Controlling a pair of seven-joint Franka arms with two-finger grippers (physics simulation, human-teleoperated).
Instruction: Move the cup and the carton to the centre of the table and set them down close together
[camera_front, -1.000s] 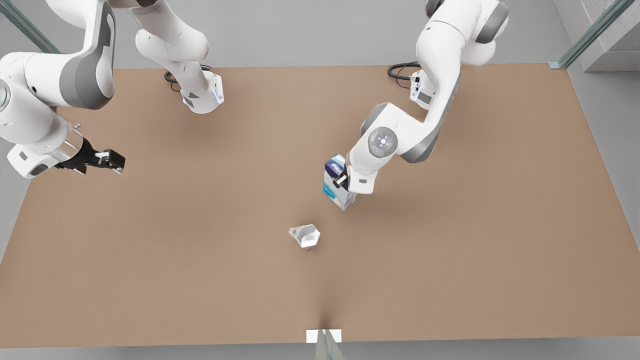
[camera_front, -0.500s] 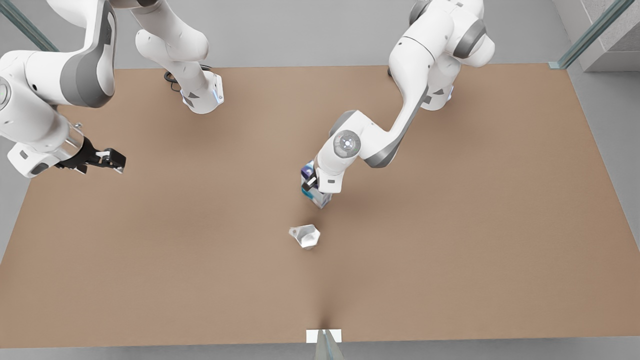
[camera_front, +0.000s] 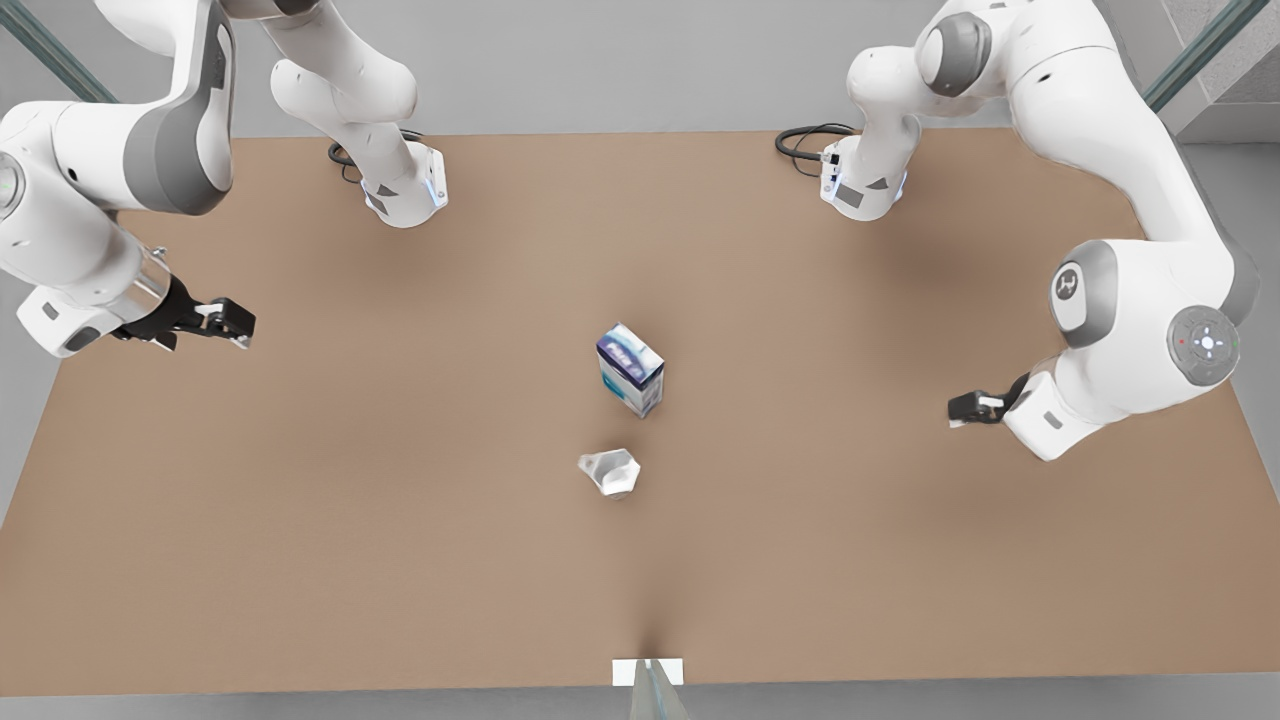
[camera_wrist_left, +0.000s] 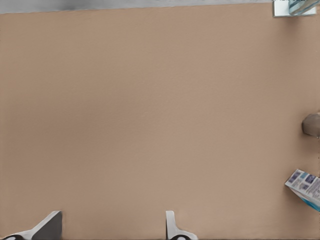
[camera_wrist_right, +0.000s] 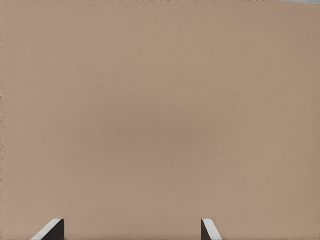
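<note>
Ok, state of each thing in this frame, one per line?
carton: upright on the table, near centre, released.
cup: on the table just in front of the carton, apart from it, free.
left gripper: open, empty, waiting at the front view's left.
right gripper: open, empty, off at the front view's right.

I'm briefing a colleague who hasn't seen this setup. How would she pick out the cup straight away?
Start from the brown table and look to its middle, where two small things stand close together but apart. The cup is the one nearer the front view's bottom edge: plain light grey with a faceted rim, smaller than the blue-and-white printed carton beside it.
</note>
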